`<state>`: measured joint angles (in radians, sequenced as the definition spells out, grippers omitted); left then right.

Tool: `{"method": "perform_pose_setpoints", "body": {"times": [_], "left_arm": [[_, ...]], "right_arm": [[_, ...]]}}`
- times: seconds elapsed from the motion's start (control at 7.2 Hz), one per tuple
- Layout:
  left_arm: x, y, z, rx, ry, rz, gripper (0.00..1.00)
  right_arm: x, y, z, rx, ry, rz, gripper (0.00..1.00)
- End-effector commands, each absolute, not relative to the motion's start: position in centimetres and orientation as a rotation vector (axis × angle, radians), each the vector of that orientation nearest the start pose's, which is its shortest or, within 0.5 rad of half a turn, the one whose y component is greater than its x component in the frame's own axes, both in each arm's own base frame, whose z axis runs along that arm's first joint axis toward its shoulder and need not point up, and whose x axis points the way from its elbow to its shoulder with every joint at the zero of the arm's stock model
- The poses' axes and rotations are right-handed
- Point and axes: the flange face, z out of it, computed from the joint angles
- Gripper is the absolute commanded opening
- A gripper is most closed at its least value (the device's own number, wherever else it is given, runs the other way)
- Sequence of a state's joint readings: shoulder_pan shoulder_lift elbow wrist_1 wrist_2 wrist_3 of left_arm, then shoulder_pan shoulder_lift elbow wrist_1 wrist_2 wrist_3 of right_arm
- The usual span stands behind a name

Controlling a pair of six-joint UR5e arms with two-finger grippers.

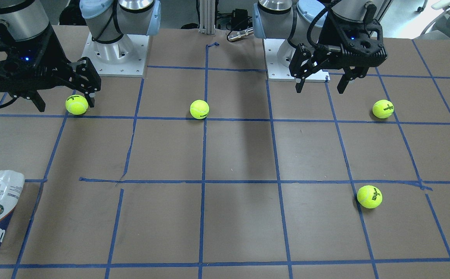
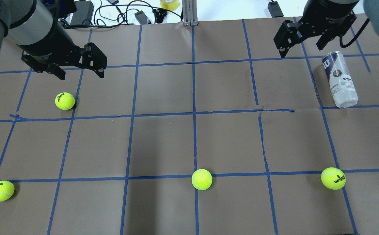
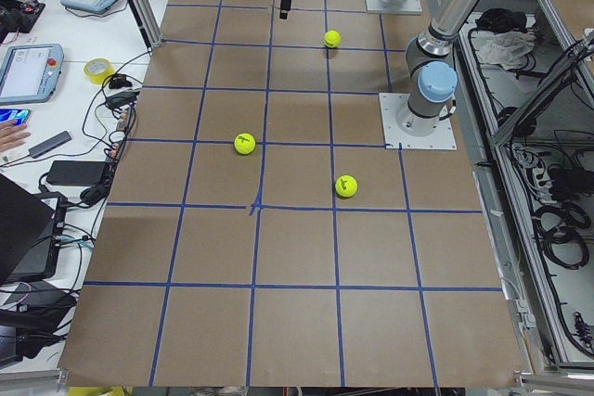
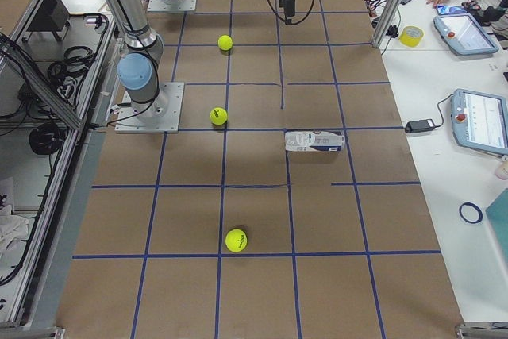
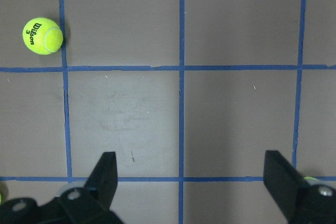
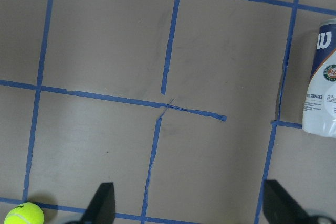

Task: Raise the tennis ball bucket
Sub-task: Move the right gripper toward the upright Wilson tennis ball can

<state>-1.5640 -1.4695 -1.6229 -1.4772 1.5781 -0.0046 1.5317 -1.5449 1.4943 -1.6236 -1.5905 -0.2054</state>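
- The tennis ball bucket (image 2: 339, 80) is seen lying on its side on the table (image 2: 228, 140), on the robot's right. Its navy-labelled end is turned away from the robot.
- Its full outline is given in the overhead and exterior right views. In the right wrist view it is cut by the frame's right edge, and in the front-facing view it sits against the frame's left edge.
- The right gripper (image 2: 302, 49) is held above the table, apart from the bucket and inward of its far end. Its fingers (image 6: 102, 205) are spread wide, with only bare paper between them.
- The left gripper (image 2: 81, 75) is likewise spread, as shown by its fingers (image 5: 106, 174) in the left wrist view. It hangs just beyond a tennis ball (image 2: 65, 101).
- Bare paper is seen on every side of the bucket. Another ball (image 2: 333, 178) lies well apart from it, toward the robot.
- In the exterior right view, a strip of paper is shown between the bucket and the operators' table edge.
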Motion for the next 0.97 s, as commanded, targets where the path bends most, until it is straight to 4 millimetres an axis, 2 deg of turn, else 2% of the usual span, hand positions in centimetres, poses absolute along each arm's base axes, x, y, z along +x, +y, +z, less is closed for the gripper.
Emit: {"method": "perform_pose_setpoints", "body": {"times": [0.0,0.28,0.42,0.56,0.69,0.83], "left_arm": [[-13.0,-46.3,52.1,-0.017,3.127,-0.226,1.00],[-13.0,-46.3,52.1,-0.017,3.129,-0.228,1.00],[-13.0,-46.3,52.1,-0.017,3.127,-0.226,1.00],[-12.9,-46.3,52.1,-0.020,3.127,-0.226,1.00],[-12.9,-46.3,52.1,-0.020,3.127,-0.226,1.00],[-12.9,-46.3,52.1,-0.020,3.127,-0.226,1.00]], "right_arm": [[10.9,-51.8,51.1,-0.193,3.171,-0.143,1.00],[11.2,-52.2,50.0,-0.073,3.154,-0.113,1.00],[11.1,-53.1,48.7,-0.070,3.152,-0.072,1.00],[10.8,-53.6,48.3,-0.072,3.155,-0.062,1.00],[9.9,-53.5,48.8,-0.041,3.161,-0.075,1.00],[8.1,-54.1,48.3,-0.004,3.169,-0.062,1.00]]}}
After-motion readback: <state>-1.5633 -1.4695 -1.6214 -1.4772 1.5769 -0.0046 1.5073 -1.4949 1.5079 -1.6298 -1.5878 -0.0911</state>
